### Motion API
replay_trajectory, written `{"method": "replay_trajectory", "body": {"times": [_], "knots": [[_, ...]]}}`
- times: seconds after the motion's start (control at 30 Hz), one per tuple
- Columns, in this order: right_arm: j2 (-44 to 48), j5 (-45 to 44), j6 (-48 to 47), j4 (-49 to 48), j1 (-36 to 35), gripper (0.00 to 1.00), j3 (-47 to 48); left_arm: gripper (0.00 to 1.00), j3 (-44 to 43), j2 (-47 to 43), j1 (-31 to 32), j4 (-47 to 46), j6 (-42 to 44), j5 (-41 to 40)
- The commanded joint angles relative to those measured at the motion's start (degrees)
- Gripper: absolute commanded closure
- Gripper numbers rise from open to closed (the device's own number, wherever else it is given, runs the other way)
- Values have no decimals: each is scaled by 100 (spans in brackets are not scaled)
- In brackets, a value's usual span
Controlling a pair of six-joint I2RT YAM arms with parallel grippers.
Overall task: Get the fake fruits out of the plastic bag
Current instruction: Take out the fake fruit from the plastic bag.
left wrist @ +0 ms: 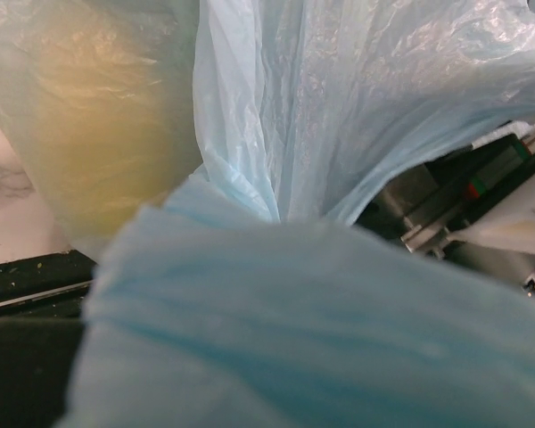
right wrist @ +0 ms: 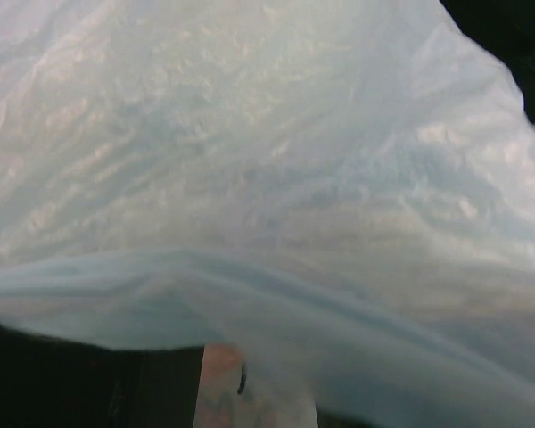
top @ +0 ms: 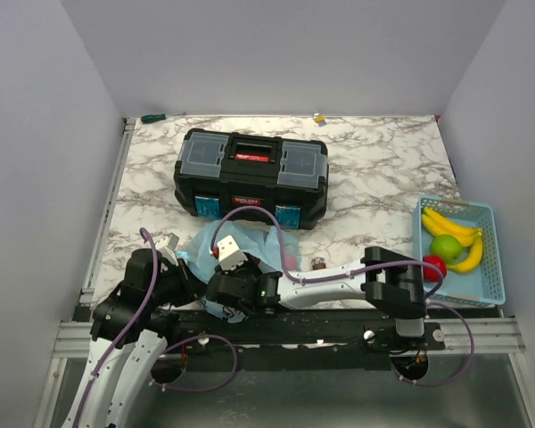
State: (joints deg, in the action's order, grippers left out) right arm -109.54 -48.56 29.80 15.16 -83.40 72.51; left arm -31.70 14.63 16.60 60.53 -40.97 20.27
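Plastic bag (top: 266,244): crumpled in the lower centre-left of the top view, at the near edge of the tabletop (top: 374,178), between the two arms' ends.
Bag's far edge: near the front face of the black toolbox (top: 251,174), with only a narrow band of marble between them.
Left tool (top: 178,252): fingers together. In the left wrist view the film (left wrist: 339,107) is drawn into a tight gather at frame centre, as if pinched there. The fingers themselves are hidden under blurred blue film.
Right tool (top: 223,257): reaches in from the lower right and sits on the bag. Its wrist view is filled with film (right wrist: 267,160), so I cannot tell whether the fingers are apart or together.
Seen through the film: a yellowish shape (left wrist: 98,134) in the upper left of the left wrist view, too blurred to name.
Open room, right: bare marble runs from the bag to the blue basket (top: 493,259), broken only by a small object (top: 318,262) just above the right forearm.
Open room, left: a strip of marble lies between the bag and the tabletop's left rail.
Right edge: the basket stands against it and holds bananas (top: 455,230), a green apple (top: 445,246) and a red apple (top: 435,265).
Far edge: a green-handled tool (top: 152,117) lies in the upper left and a small yellow item (top: 318,117) at top centre, both well apart from the bag.
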Motion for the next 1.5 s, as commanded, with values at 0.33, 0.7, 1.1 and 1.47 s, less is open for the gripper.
{"method": "replay_trajectory", "body": {"times": [0.33,0.7,1.1,1.47], "knots": [[-750,103,12,791,392,46,893,100,15,53,-16,-33,115,151],[-845,-217,163,1253,464,42,869,100,24,88,-16,-48,134,179],[-1256,-86,-187,916,679,27,800,100,38,61,-16,-59,141,207],[-1140,709,-88,303,765,43,376,100,47,31,-16,-68,120,197]]}}
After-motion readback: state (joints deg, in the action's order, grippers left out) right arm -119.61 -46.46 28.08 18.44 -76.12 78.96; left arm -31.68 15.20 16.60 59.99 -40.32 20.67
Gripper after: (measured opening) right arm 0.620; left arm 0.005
